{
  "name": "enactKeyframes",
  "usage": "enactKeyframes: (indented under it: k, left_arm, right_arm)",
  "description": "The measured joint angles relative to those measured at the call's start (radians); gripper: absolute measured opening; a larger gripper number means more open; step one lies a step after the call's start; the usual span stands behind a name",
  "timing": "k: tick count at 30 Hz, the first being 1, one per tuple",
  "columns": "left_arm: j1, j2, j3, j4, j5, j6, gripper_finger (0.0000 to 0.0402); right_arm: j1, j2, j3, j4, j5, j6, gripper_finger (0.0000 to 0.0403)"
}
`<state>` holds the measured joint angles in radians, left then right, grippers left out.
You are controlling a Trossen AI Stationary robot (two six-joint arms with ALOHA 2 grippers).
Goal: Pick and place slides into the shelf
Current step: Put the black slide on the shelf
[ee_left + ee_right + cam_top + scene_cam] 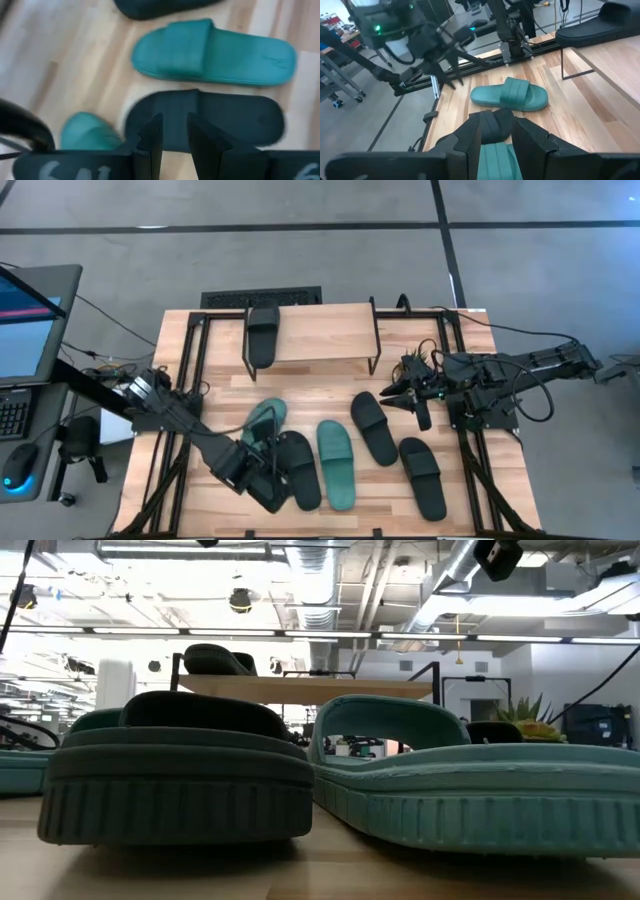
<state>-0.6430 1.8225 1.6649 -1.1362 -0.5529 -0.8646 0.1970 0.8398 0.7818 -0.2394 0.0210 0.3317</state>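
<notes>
Nearest the front edge of the counter [150, 490], the left tool [175, 122] sits right above a black slide [300, 470]. That slide lies flat on the wood, and its strap end shows just past the tool's two fingers [150, 137]. The fingers are a little apart with only a narrow gap, and nothing is clamped in it. The tips don't actually touch the rubber.

Just beside that slide is a teal slide [337, 465], lying roughly parallel to it. A second teal slide [262, 425] lies on the other side, partly tucked under the left arm. Over to the right there's another black one [422, 475], lying by itself near the front.

A bit farther back, the right tool [496, 120] hangs near the middle of the counter, pointing at the end of the fourth black slide [373, 427]. Its fingers are slightly apart too, and nothing is gripped. The wrist view shows a teal slide through the gap. There's no contact.

At the back stands the shelf [330, 330], with one black slide on top [262, 330] at its left end, well away from both tools.
</notes>
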Motion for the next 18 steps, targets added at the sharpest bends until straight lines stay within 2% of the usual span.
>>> enactKeyframes:
  k: [18]
  left_arm:
    - [-0.088,0.113,0.002,0.174,0.075,-0.208,0.0077]
  right_arm:
    - [0.112,0.000,0.000,-0.049,-0.021,-0.027,0.0098]
